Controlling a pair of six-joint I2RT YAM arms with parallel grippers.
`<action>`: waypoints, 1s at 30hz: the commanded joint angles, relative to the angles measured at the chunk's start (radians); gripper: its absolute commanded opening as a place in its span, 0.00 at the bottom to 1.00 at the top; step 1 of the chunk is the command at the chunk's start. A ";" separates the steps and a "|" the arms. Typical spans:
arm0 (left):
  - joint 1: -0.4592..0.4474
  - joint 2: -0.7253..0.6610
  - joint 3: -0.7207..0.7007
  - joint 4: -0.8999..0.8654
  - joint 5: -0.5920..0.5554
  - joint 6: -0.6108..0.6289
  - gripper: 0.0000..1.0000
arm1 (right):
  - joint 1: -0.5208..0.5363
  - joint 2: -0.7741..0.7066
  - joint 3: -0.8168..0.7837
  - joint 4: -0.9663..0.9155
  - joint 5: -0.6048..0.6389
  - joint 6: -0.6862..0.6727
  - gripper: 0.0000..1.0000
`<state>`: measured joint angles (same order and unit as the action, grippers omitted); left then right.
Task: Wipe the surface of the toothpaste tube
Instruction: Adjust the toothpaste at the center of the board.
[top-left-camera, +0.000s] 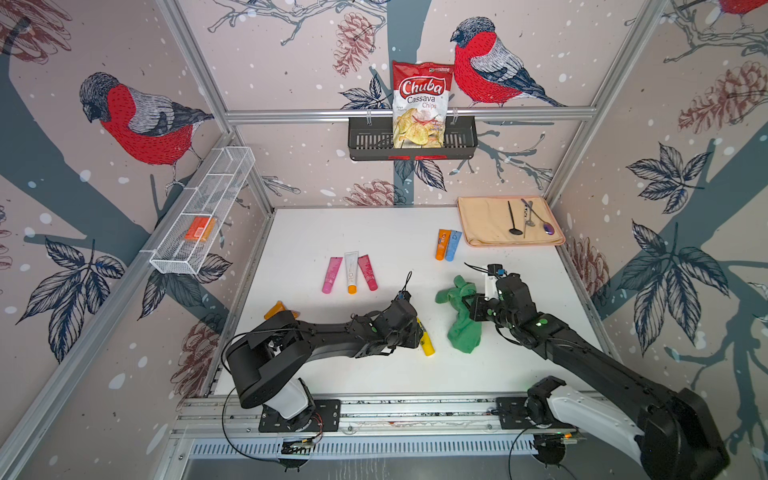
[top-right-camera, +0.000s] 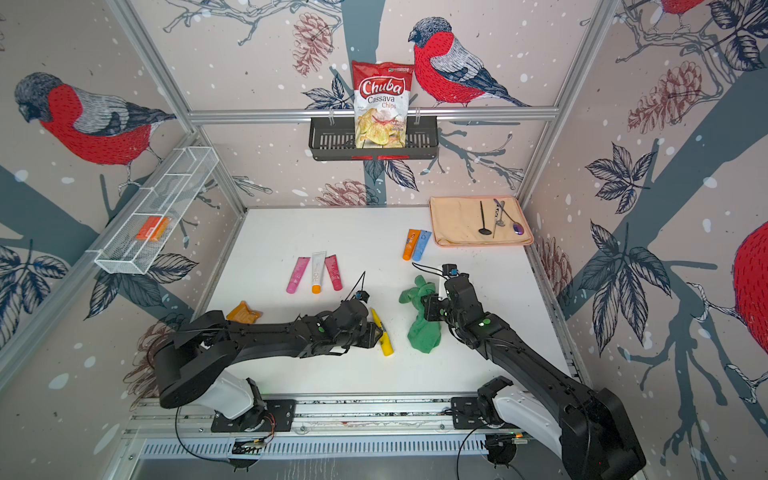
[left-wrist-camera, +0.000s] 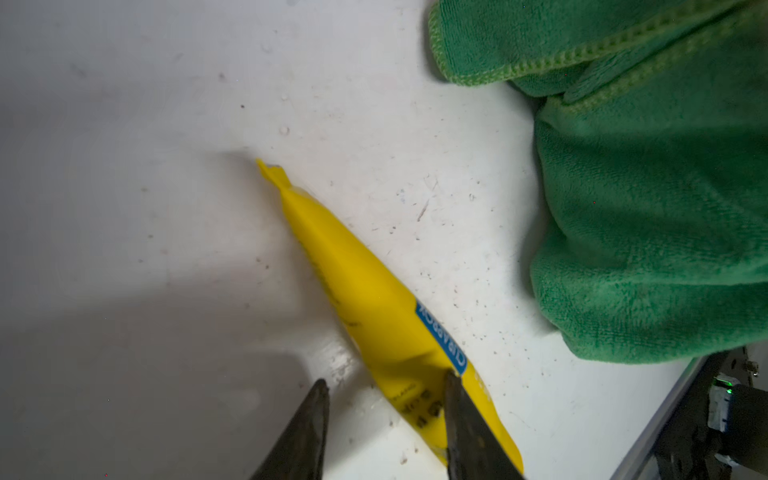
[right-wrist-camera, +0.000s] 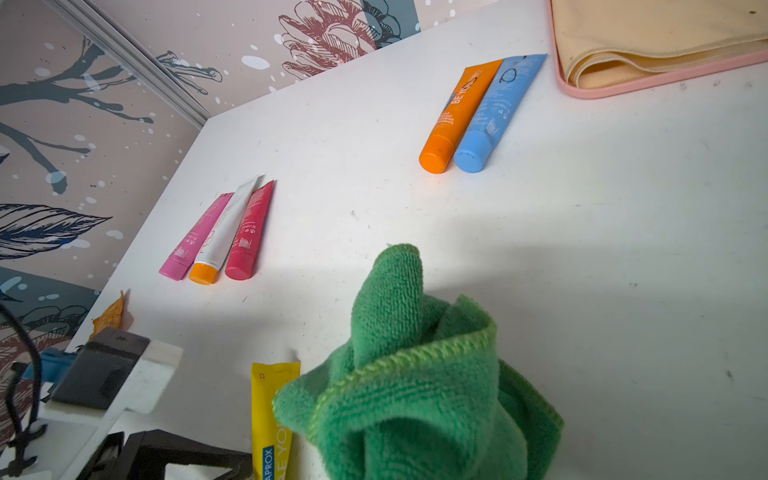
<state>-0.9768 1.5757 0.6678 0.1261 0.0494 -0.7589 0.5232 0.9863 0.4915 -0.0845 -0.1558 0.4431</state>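
Observation:
The yellow toothpaste tube (top-left-camera: 428, 343) (left-wrist-camera: 365, 299) lies flat on the white table (top-left-camera: 374, 374), its cap end toward the front. My left gripper (top-left-camera: 417, 332) (left-wrist-camera: 386, 378) is low over the tube's cap half and open. One finger (left-wrist-camera: 461, 415) sits over the tube and the other stands apart on bare table. The green cloth (top-left-camera: 463, 328) (right-wrist-camera: 415, 395) is bunched just right of the tube. My right gripper (top-left-camera: 463, 303) is shut on the cloth's upper part, and the cloth hides its fingers in the right wrist view.
Pink, white and red tubes (top-left-camera: 351, 272) lie side by side mid-table. An orange and a blue tube (top-left-camera: 448, 245) lie next to a beige mat (top-left-camera: 482, 224) with utensils at the back right. An orange pouch (top-left-camera: 277, 309) lies by the left arm.

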 joint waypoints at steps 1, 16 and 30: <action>0.000 0.034 0.018 0.004 -0.016 0.009 0.40 | -0.001 -0.003 0.008 0.020 -0.002 -0.014 0.10; -0.028 0.135 0.174 -0.221 -0.201 0.114 0.21 | -0.003 -0.016 0.004 0.015 -0.002 -0.013 0.10; -0.046 0.076 0.273 -0.419 -0.315 0.364 0.62 | -0.002 -0.026 0.000 0.010 0.001 -0.014 0.10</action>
<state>-1.0328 1.6756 0.9581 -0.2893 -0.2871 -0.4320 0.5224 0.9619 0.4904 -0.0875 -0.1558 0.4431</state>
